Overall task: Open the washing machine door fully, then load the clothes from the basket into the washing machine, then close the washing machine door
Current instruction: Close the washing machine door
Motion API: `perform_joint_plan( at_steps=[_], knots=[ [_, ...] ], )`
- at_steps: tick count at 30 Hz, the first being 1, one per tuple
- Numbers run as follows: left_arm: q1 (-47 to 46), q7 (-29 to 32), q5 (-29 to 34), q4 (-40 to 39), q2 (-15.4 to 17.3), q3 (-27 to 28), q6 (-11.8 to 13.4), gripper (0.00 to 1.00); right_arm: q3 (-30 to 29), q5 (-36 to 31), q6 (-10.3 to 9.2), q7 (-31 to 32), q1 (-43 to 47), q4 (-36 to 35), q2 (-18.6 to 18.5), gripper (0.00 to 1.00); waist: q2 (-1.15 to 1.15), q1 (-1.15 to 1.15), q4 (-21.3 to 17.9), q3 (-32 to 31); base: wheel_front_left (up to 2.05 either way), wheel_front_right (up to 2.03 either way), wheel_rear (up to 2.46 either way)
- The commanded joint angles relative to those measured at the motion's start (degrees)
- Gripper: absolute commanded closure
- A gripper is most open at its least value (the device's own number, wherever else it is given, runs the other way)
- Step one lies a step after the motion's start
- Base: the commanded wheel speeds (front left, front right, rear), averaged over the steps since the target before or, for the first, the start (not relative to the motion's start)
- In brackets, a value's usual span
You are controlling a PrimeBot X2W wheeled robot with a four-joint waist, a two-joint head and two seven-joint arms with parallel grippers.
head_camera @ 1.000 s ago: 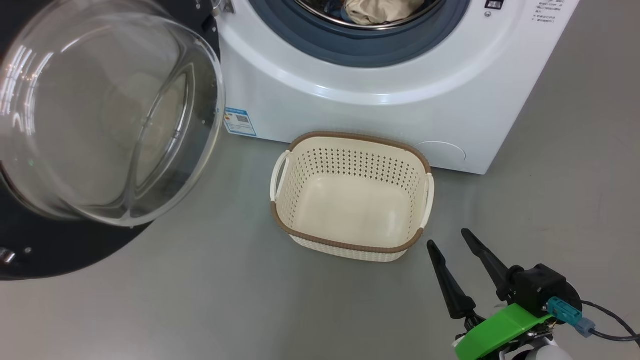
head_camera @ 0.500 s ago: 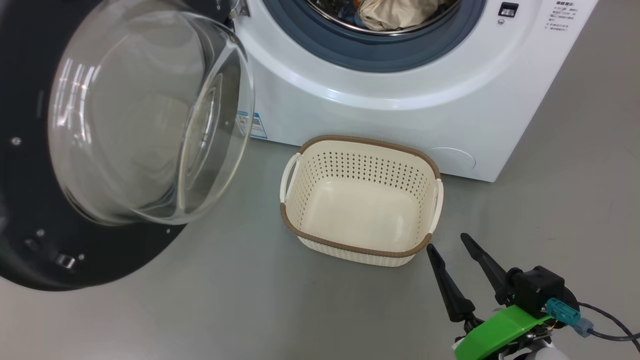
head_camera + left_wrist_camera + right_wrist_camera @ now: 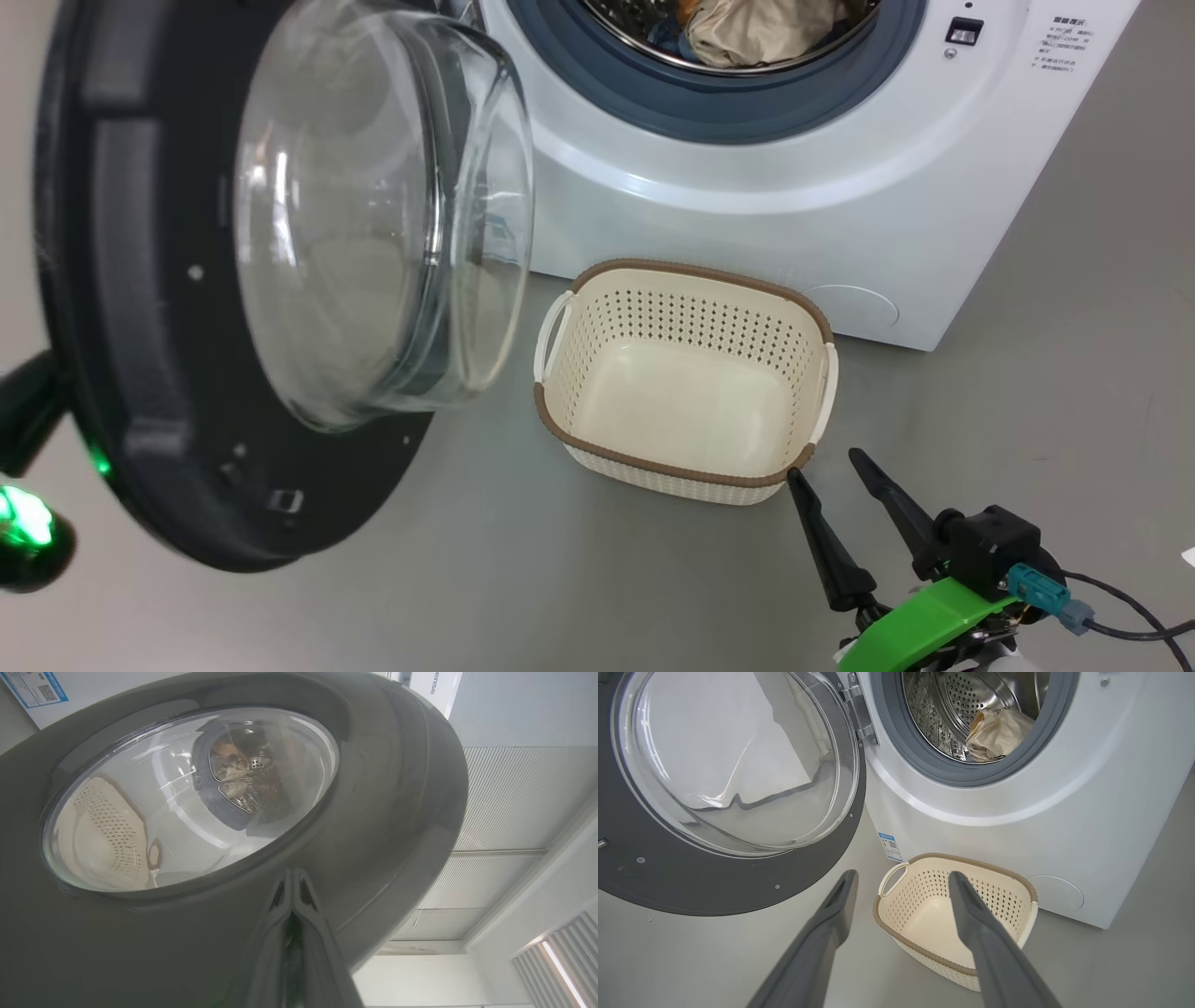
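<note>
The washing machine door (image 3: 121, 280) hangs half open, left of the washing machine (image 3: 747, 187); the left wrist view adds its outer face and the closed left hand (image 3: 292, 875). The basket (image 3: 653, 464) and the open right hand (image 3: 823, 466) sit before the washing machine, with the clothes (image 3: 756, 33) in its drum partly cut off.

Black door (image 3: 121, 280) stands half-open; cream clothes (image 3: 756, 33) lie in the washing machine (image 3: 747, 215); perforated basket (image 3: 686, 313) sits before it.

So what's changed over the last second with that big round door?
The large round glossy black door with its clear glass bowl has swung partway towards the big white washing machine, the shut left hand resting against its outer face. The camera shifted slightly too. Unchanged: the cream perforated plastic basket sits empty, the cream cloth lies in the drum, the right hand hovers open.
</note>
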Motion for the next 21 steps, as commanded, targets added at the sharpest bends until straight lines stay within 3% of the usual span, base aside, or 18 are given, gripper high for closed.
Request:
perform_joint_plan(
  at_steps=[1, 12, 17, 21],
  knots=[
    [0.3, 1.5, -0.8, -3.3, 1.6, 0.8, 0.2, 1.00, 1.7, 1.1, 0.10, -0.7, -1.1, -1.1, 0.5, 0.00, 0.00, 0.00, 0.0, 0.0, 0.00, 0.00, 0.00],
    [3.7, 4.0, -3.8, -13.8, -7.4, -3.7, 0.8, 1.00, 2.1, 2.2, 0.10, -1.9, -1.4, 0.3, 0.8, 0.00, 0.00, 0.00, -1.2, -0.4, 0.00, 0.00, 0.00],
    [4.7, 1.7, -3.4, -16.3, -11.5, -6.9, -1.2, 1.00, 2.0, 2.5, 0.10, -2.4, -1.4, 1.0, 0.9, 0.00, 0.00, 0.00, -1.9, -0.4, 0.00, 0.00, 0.00],
    [5.3, -1.4, -4.9, -16.2, -13.0, -10.6, -3.0, 1.00, 2.2, 2.6, 0.10, -2.5, -1.6, 1.3, 1.0, 0.00, 0.00, 0.00, -3.0, -0.3, 0.00, 0.00, 0.00]
  ],
)
